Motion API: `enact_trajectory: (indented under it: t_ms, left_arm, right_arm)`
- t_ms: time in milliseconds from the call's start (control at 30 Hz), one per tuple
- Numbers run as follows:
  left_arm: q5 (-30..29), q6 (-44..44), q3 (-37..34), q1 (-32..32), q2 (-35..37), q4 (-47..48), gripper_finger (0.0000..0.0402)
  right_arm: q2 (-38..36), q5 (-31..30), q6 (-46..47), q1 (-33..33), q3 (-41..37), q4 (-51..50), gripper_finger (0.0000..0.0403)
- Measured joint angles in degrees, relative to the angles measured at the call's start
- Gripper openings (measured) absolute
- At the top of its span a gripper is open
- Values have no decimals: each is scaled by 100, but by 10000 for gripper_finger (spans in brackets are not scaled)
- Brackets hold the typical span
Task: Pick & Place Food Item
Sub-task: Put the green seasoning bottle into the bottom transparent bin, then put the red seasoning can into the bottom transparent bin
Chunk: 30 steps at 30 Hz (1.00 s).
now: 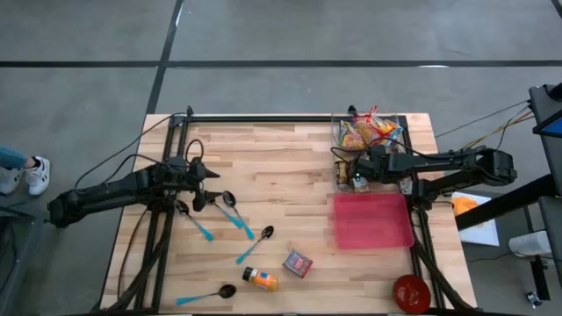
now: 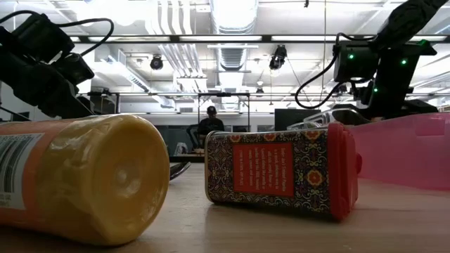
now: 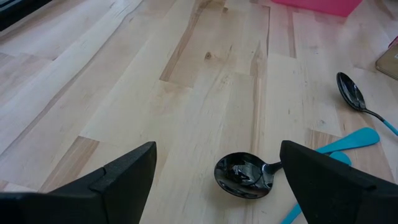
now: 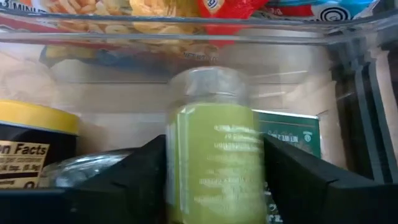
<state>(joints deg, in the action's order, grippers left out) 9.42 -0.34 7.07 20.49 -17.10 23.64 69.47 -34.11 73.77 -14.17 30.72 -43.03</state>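
Observation:
A clear jar of green stuff (image 4: 214,143) stands upright between the fingers of my right gripper (image 4: 214,180), which is open and slants down at the table's far right (image 1: 356,182). Its bottom is hidden. The jar stands just in front of the clear bin (image 4: 186,34) of snack bags (image 1: 369,132). Beside it are a black tub with a yellow lid (image 4: 31,137) and a green box (image 4: 289,134). My left gripper (image 3: 217,180) waits open over the table's left (image 1: 204,189), above a black spoon (image 3: 242,175), touching nothing. My right gripper has one finger (image 4: 146,171) on each side of the jar's wall (image 4: 180,162), close against it, coming slanting down from the table's right side. I cannot tell whether they touch it.
A pink tray (image 1: 371,220) lies just near of the right gripper. Several blue-handled spoons (image 1: 237,219) lie left of centre. An orange spice bottle (image 1: 261,279) lies on its side, and a patterned tin (image 1: 298,262) and a red bowl (image 1: 411,293) are near the front edge.

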Motion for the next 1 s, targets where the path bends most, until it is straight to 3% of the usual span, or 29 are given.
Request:
enact_trajectory:
  t_ms: [333,1000]
  left_arm:
    - [1,0,0,-1,0,2,345]
    - [1,0,2,-2,2,2,345]
  right_arm:
    - [0,3,128,0,-4,17,321]
    - [-9,27,-51,2,505,-114,325]
